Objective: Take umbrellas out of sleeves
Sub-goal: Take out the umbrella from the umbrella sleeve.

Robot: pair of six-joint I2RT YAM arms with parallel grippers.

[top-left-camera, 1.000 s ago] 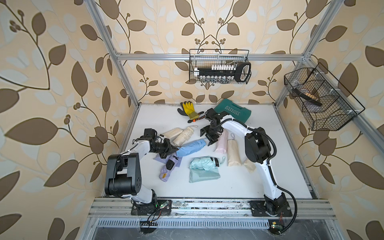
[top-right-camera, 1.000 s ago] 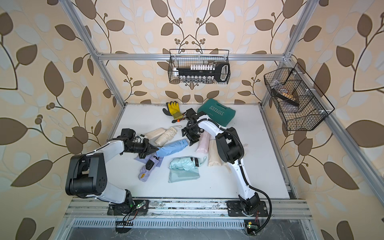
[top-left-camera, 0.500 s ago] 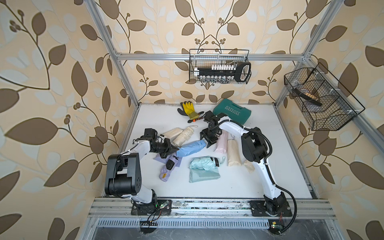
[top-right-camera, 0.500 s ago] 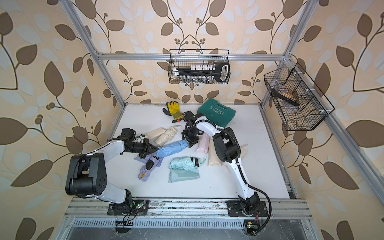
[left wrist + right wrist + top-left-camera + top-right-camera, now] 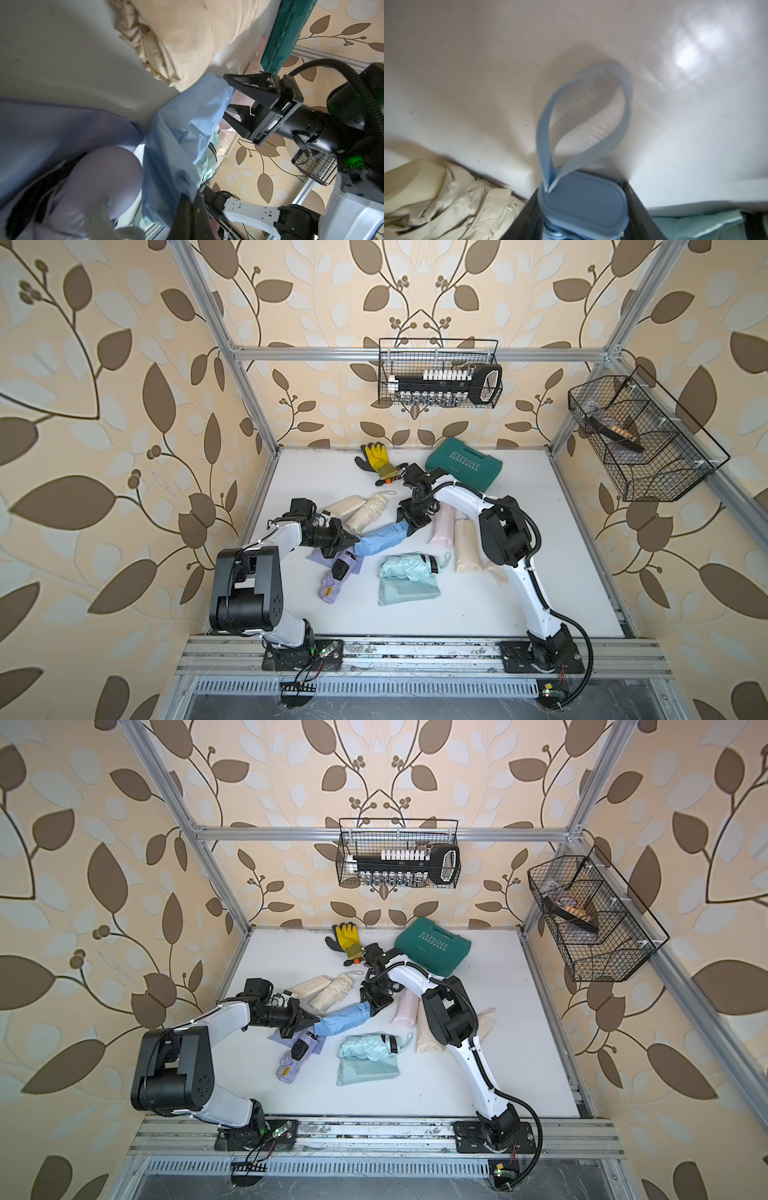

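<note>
The right gripper point(image 5: 409, 526) has slid from beside the far end of the pink sleeve point(image 5: 442, 526) down to the open end of the blue sleeve point(image 5: 380, 540). Its jaws have drawn in about the blue umbrella's handle point(image 5: 584, 204) (its loop point(image 5: 544, 133) pokes out ahead), and the arm's elbow point(image 5: 505, 537) has eased slightly inward.

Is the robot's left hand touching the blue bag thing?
Touching. In the left wrist view the left gripper is shut, its fingers pinching the end of the blue sleeve between them.
</note>
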